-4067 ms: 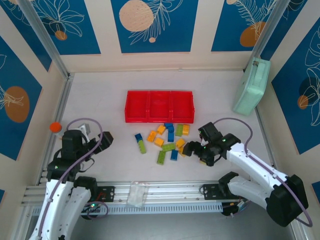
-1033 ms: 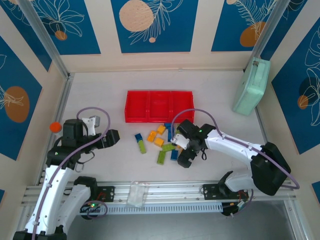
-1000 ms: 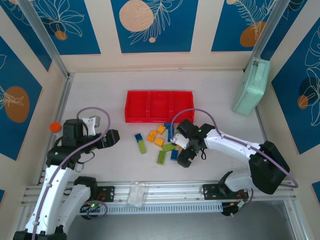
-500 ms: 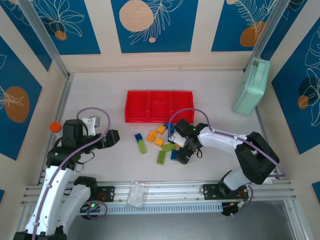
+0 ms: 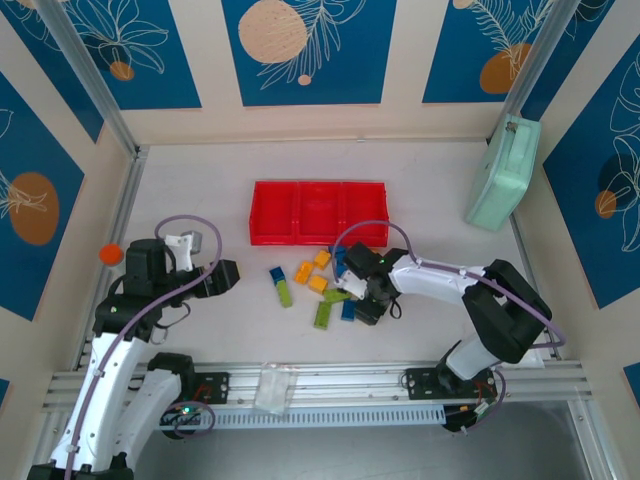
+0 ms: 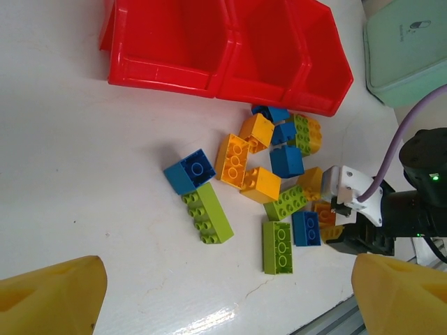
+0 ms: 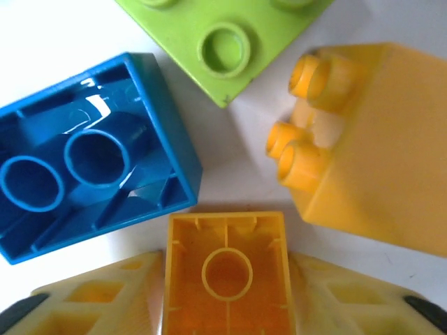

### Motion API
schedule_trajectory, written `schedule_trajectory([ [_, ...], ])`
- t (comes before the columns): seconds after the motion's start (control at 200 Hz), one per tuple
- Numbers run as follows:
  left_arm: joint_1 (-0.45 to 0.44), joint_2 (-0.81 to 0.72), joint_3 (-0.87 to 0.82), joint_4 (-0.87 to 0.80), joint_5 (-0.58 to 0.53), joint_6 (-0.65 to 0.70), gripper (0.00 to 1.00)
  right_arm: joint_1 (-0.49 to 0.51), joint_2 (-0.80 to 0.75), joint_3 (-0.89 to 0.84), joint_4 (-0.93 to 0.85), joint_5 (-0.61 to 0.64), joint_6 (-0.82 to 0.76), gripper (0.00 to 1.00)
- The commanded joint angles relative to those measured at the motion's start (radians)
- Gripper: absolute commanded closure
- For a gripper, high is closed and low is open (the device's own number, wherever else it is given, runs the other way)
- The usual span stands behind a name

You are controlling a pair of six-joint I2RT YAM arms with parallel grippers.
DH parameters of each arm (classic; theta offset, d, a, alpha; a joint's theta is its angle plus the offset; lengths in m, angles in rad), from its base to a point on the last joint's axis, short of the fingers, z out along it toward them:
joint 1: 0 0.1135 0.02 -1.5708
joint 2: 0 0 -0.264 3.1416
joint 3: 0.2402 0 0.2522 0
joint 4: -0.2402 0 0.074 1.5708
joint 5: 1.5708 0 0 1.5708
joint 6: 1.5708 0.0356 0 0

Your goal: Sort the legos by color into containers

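Observation:
The legos lie in a loose cluster in front of the red containers (image 5: 318, 212) (image 6: 230, 49). In the right wrist view a small orange brick (image 7: 227, 241) lies hollow side up, and my right gripper (image 7: 227, 286) is closing on it, one pale yellow finger (image 7: 91, 300) at each side. Beside it are a blue brick (image 7: 84, 160), a lime brick (image 7: 223, 42) and a yellow brick (image 7: 370, 167). From above, the right gripper (image 5: 362, 300) is low at the cluster's right edge. My left gripper (image 5: 225, 275) (image 6: 223, 307) hangs open left of the cluster, holding nothing.
A mint-green case (image 5: 503, 172) leans at the back right. An orange-capped bottle (image 5: 110, 254) stands by the left wall. A blue brick (image 6: 188, 171) touching a long lime brick (image 6: 207, 213) is the cluster's leftmost piece. All three bins look empty.
The right gripper slid a little left into the cluster and is closing its fingers on the small orange brick. The left arm has barely moved.

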Motion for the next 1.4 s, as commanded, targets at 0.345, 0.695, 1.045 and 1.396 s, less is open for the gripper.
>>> schedule_trajectory([
  [0.345, -0.007, -0.020, -0.012, 0.018, 0.022, 0.021, 0.10, 0.020, -0.193, 0.071, -0.162, 0.123, 0.044, 0.76],
  [0.695, -0.007, -0.019, -0.017, 0.026, 0.030, 0.023, 0.06, -0.154, -0.383, 0.288, 0.039, -0.043, 0.176, 0.83],
  [1.045, -0.007, -0.017, -0.020, 0.030, 0.036, 0.020, 0.02, -0.409, 0.156, 0.713, -0.126, -0.201, 0.485, 0.81],
  [1.396, -0.007, -0.016, -0.025, 0.042, 0.045, 0.016, 0.01, -0.408, 0.444, 0.924, -0.175, -0.179, 0.486, 0.73],
])
